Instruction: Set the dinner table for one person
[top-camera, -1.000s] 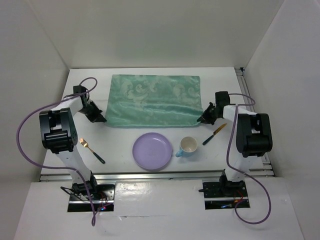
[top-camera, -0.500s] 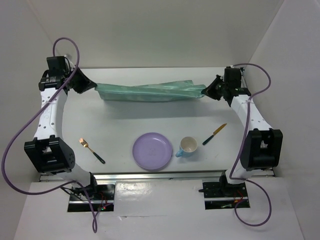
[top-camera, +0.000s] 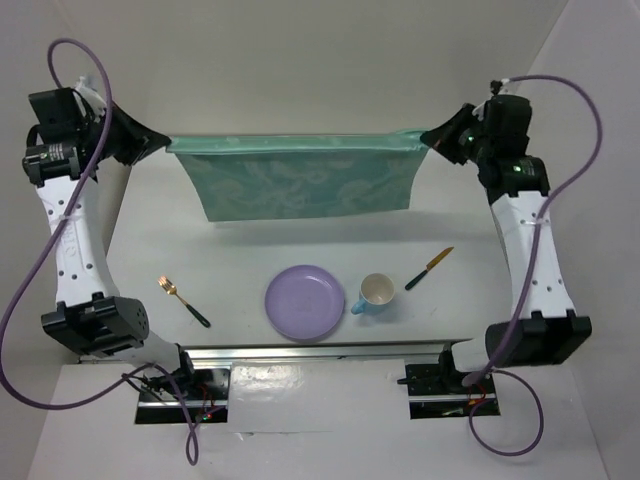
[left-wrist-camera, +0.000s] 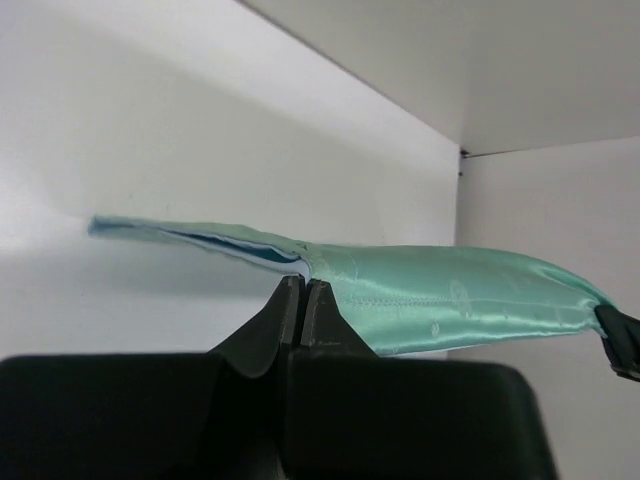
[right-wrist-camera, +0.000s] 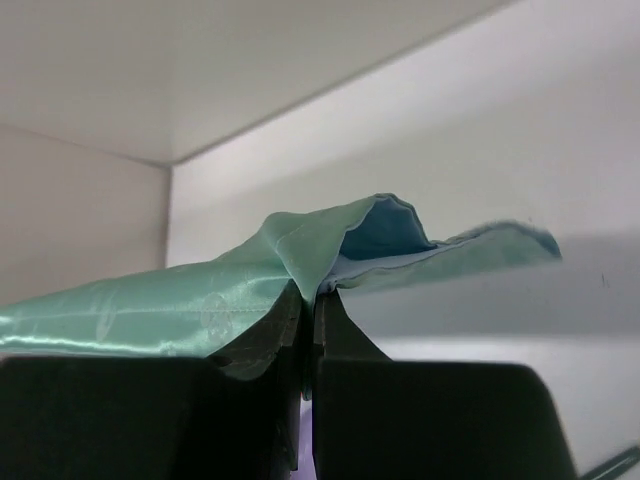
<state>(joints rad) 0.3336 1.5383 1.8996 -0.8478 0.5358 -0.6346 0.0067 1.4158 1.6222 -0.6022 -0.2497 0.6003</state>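
1. The left gripper (left-wrist-camera: 302, 287) is pinched tight on one top corner of the cloth (left-wrist-camera: 430, 285). The hem sits right at the tips, and a short flap pokes past them.
2. The right gripper (right-wrist-camera: 308, 297) is clamped the same way on the other top corner, where the fabric folds over at the tips.
3. Between them the cloth hangs as a sheet with its top edge stretched straight. I cannot tell whether its lower edge clears the surface below.
4. It looks light and limp, and its satin sheen suggests it is slippery. Corner holds suit it, though so shallow a pinch could slide off.
5. The table (top-camera: 250, 250) lies well below both grippers, untouched by either. It is rigid and flat, not a thing to grasp; it only receives what is laid on it.
6. On its near half sit the plate (top-camera: 305, 300), the cup (top-camera: 375, 292) just right of it, the knife (top-camera: 430, 268) further right and the fork (top-camera: 183, 300) to the left. All are well apart from the fingers.
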